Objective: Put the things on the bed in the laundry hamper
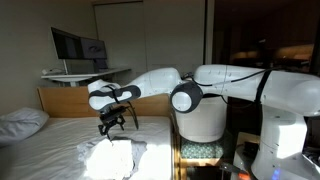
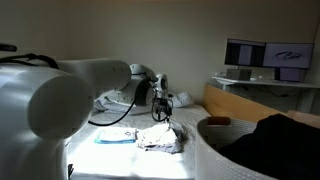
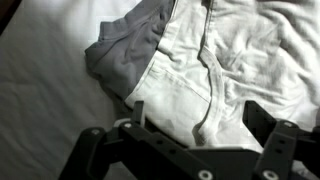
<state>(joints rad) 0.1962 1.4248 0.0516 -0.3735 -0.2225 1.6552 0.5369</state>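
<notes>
A white garment (image 3: pixel 235 55) lies crumpled on the bed (image 1: pixel 55 140), with a small grey garment (image 3: pixel 122 55) tucked against its edge. My gripper (image 3: pixel 200 125) hangs open just above the white garment, its fingers apart on either side of a fold and nothing between them. Both exterior views show the gripper (image 1: pixel 115 118) (image 2: pixel 162 112) hovering over the white garment (image 1: pixel 122 155) (image 2: pixel 160 138). The white laundry hamper (image 1: pixel 202 122) stands beside the bed, under my arm. In an exterior view a black garment (image 2: pixel 272 138) lies inside the laundry hamper (image 2: pixel 208 140).
A white pillow (image 1: pixel 20 122) rests at the bed's far corner. The light wooden bed board (image 1: pixel 68 101) runs along the back, with a desk and monitors (image 1: pixel 76 45) behind it. My arm spans across above the hamper.
</notes>
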